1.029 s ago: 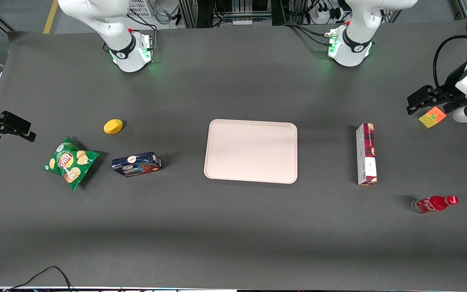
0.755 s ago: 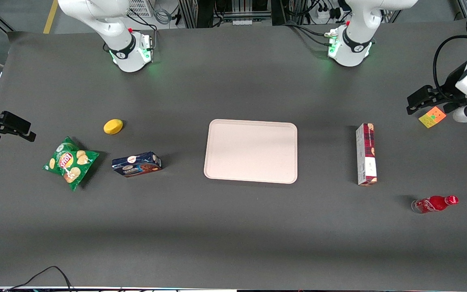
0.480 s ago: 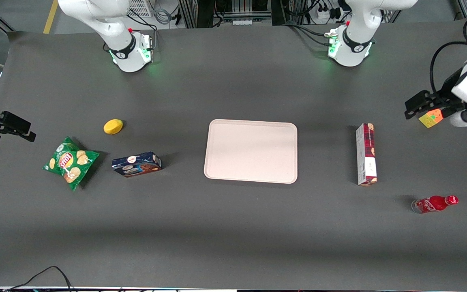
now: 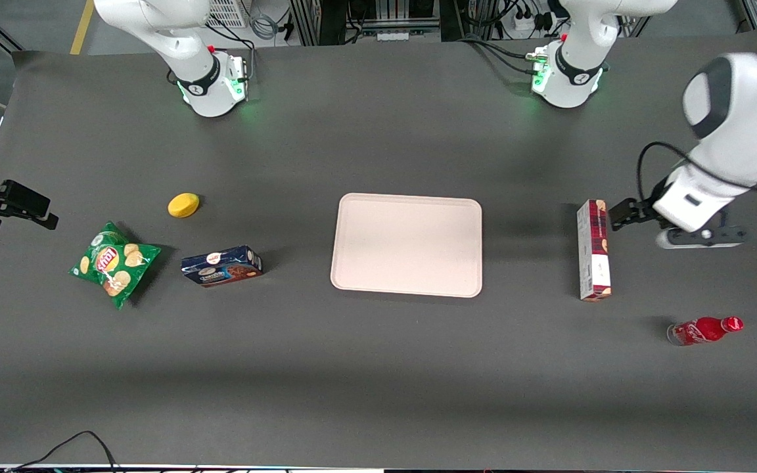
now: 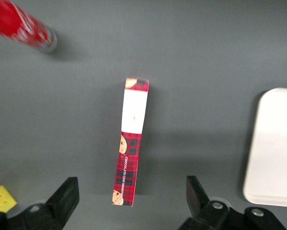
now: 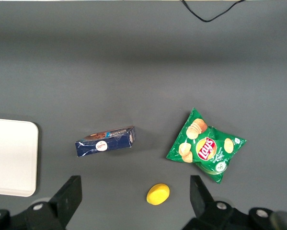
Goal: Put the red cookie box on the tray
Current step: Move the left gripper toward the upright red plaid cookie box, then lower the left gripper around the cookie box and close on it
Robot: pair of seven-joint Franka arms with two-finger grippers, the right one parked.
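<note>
A: Going from the parked arm's end of the surface (image 4: 378, 394), what is lying there?

B: A green chip bag (image 4: 112, 263), a yellow lemon-like object (image 4: 183, 205), a dark blue cookie box (image 4: 222, 266), then the tray (image 4: 407, 244), sitting bare. Toward the working arm's end the red cookie box (image 4: 593, 249) is lying flat, well apart from the tray, with a red soda bottle (image 4: 704, 330) nearer the front camera.

A: And the end effector (image 4: 623, 214)?

B: It is hovering just beside the box's plaid end, fingers (image 5: 64, 196) spread wide and holding nothing. It should probably be centring over the box's middle, straddling the narrow width, before descending.

A: Any change?

B: A second ago it was hanging out over the colourful cube; it has been swinging in to the box.
</note>
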